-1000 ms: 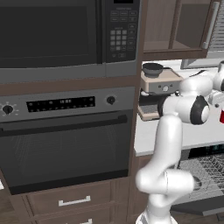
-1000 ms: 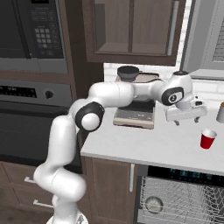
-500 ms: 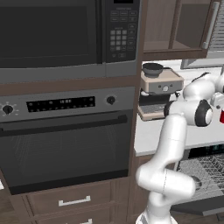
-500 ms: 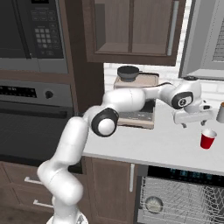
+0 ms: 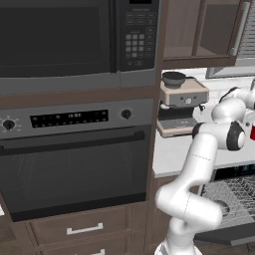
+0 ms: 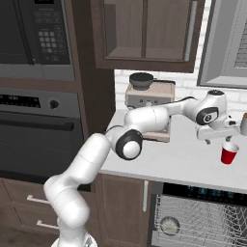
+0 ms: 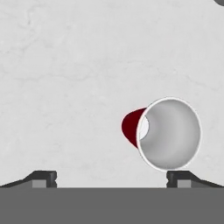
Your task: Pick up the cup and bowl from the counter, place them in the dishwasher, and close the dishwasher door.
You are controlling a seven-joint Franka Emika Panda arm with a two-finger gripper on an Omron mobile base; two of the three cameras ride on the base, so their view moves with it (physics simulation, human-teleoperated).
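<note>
The red cup (image 6: 229,154) stands upright on the pale counter (image 6: 169,161) near its right end. In the hand view I look down into the cup (image 7: 168,133), white inside, which lies just ahead of my right fingertip (image 7: 178,179). My gripper (image 6: 218,139) hovers open just above and left of the cup, apart from it, with nothing between its fingers. The dishwasher (image 6: 202,224) below the counter stands open, its grey wire rack (image 5: 234,191) pulled out over the dark dishwasher door (image 5: 226,238). A tan thing (image 6: 244,123) cut by the frame edge may be the bowl; I cannot tell.
A beige coffee machine (image 6: 148,96) sits at the back of the counter left of my arm. The black oven (image 5: 74,169) and the microwave (image 5: 55,40) fill the wall to the left. Wood cabinets (image 6: 144,34) hang overhead. Something round (image 6: 169,225) lies in the rack.
My gripper has swung right along the counter and sunk lower, ending just over the red cup. It stayed open. The cup has not moved.
</note>
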